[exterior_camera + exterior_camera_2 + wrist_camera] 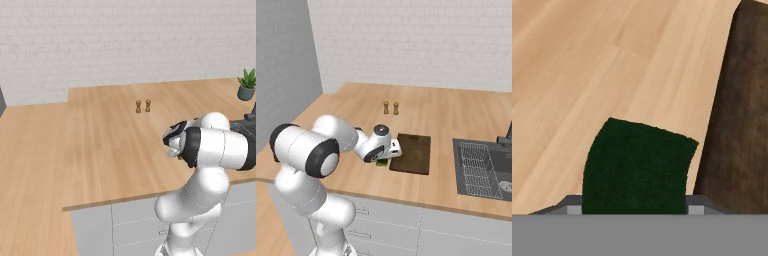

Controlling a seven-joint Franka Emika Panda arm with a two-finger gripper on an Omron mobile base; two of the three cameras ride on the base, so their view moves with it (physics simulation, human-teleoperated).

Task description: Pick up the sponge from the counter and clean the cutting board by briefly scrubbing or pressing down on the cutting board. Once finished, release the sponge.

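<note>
The dark green sponge (pixel 637 167) lies on the light wood counter (pixel 587 75), right beside the left edge of the dark brown cutting board (pixel 742 125). My gripper (pixel 634 207) points down at it, one fingertip against each side of the sponge, so it is shut on it. From the right base view, the gripper (pixel 384 159) sits low at the near left corner of the cutting board (pixel 415 152), with a bit of green sponge (pixel 381 162) showing under it. Whether the sponge is off the counter I cannot tell.
Two small brown shakers (pixel 391 108) stand farther back on the counter (pixel 441 110). A dark grey sink basin (pixel 483 167) lies to the right of the board. A potted plant (pixel 246 85) stands at the far right. The counter's front edge is close below the gripper.
</note>
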